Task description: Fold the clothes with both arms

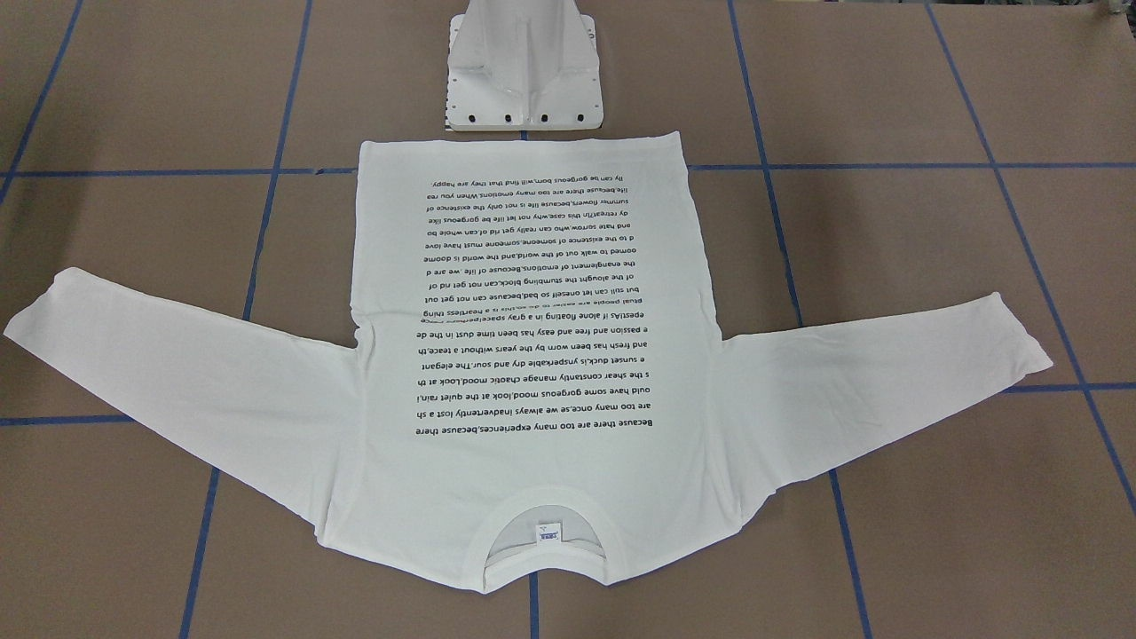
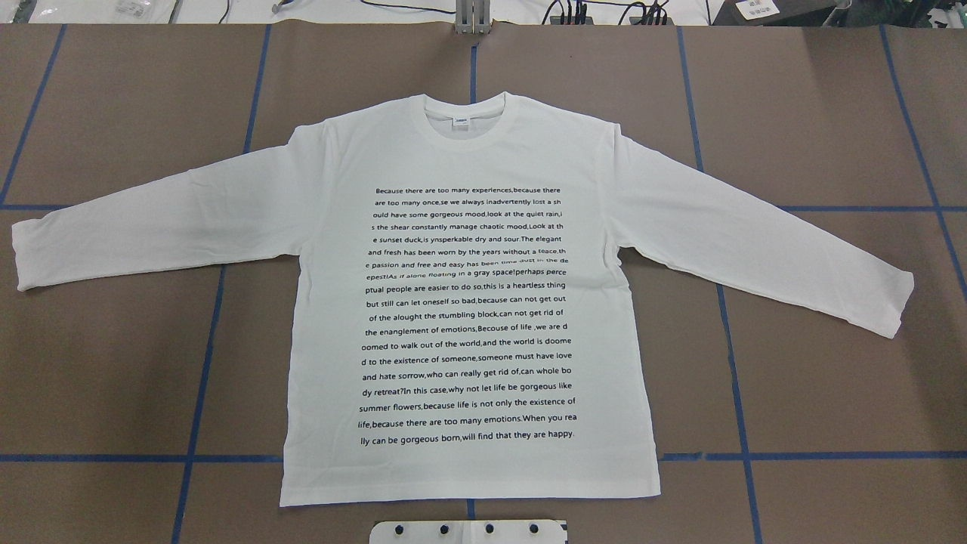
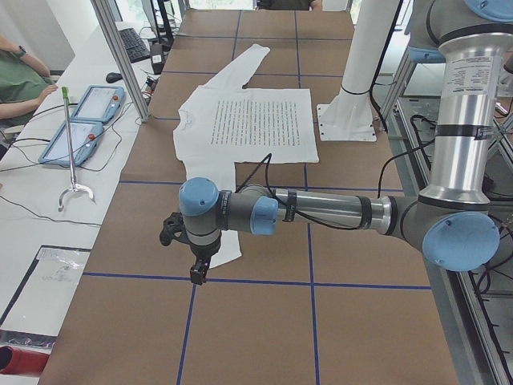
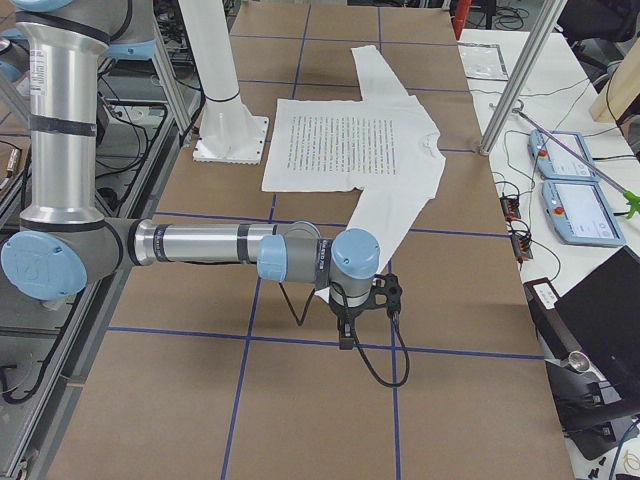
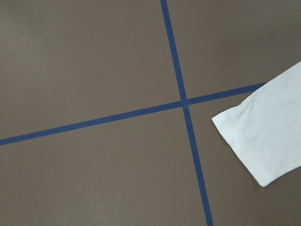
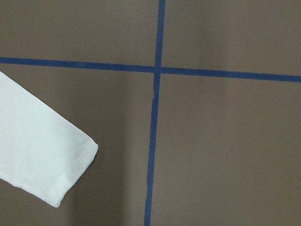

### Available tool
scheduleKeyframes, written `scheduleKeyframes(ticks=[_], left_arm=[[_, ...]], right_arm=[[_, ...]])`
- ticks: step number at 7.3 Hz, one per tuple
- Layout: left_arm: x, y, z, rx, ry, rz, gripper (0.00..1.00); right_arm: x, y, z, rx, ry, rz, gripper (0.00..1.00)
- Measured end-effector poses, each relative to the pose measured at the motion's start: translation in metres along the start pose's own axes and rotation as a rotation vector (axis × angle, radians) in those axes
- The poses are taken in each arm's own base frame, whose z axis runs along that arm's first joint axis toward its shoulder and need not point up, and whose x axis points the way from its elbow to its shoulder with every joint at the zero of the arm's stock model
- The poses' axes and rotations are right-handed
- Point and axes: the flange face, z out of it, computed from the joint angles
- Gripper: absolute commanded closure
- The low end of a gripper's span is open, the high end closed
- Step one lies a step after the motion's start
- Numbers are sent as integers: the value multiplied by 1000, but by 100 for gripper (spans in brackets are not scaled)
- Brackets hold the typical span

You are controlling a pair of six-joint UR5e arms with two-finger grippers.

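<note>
Brown table (image 2: 831, 113) with blue tape grid (image 2: 113, 458), white pedestal base (image 1: 524, 89), two control pendants (image 3: 98, 103), person's sleeve (image 3: 16, 80)

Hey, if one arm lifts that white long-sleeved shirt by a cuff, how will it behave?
Probably floppy: the T-shirt lies thin and flat on the table, so a lifted cuff would likely trail the sleeve limply behind. It looks light for its spread. Pushed, it would probably bunch rather than slide whole.

Left arm (image 3: 321, 210) and right arm (image 4: 200, 243) stretched level
Your left claw (image 3: 196, 274) and right claw (image 4: 346, 336) point down by the T-shirt's (image 3: 256, 120) cuffs; both empty, open or closed unreadable.
</note>
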Motion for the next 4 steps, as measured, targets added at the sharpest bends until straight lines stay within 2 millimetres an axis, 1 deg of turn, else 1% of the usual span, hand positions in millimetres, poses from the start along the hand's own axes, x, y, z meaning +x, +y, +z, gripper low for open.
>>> scheduleKeyframes(ticks=[1, 2, 3, 4], left_arm=[[4, -6, -3, 29, -2, 29, 0], [6, -7, -4, 64, -5, 61, 0], [6, -8, -4, 96, -7, 89, 0], [8, -11, -6, 126, -9, 116, 0]], right_arm=[[-11, -13, 2, 11, 0, -40, 0], [-18, -22, 14, 9, -9, -72, 0], [-29, -28, 32, 10, -29, -89, 0], [-46, -31, 53, 19, -46, -79, 0]])
